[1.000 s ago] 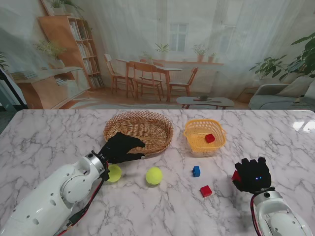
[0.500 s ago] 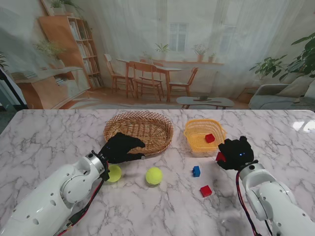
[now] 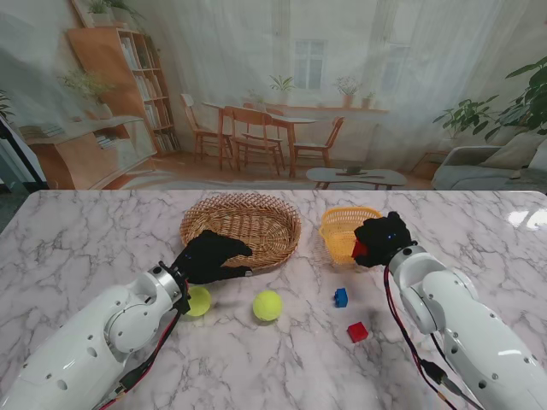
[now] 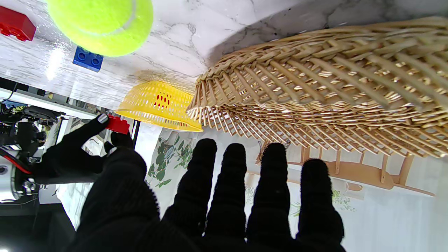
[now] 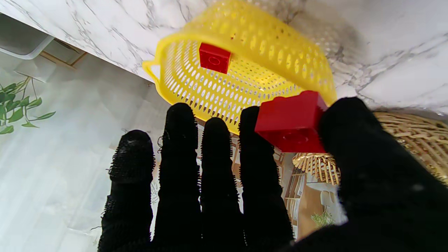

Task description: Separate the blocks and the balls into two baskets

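Right hand (image 3: pixel 380 240) is pinching a red block (image 5: pixel 290 120) between thumb and forefinger, hovering at the yellow basket (image 3: pixel 338 229) rim for a drop; left hand (image 3: pixel 208 256) is idling empty, fingers spread, beside the wicker basket (image 3: pixel 242 220).

A robot test setup staged to look like a home: a marble-patterned table (image 3: pixel 102 231) stands before a printed backdrop (image 3: pixel 282 94) picturing a dining room with bookshelf, wooden chairs, sofa and potted plants.

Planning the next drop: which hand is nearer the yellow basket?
Right. The right hand hovers at the yellow basket rim, pinching a red block. The left hand rests by the wicker basket.
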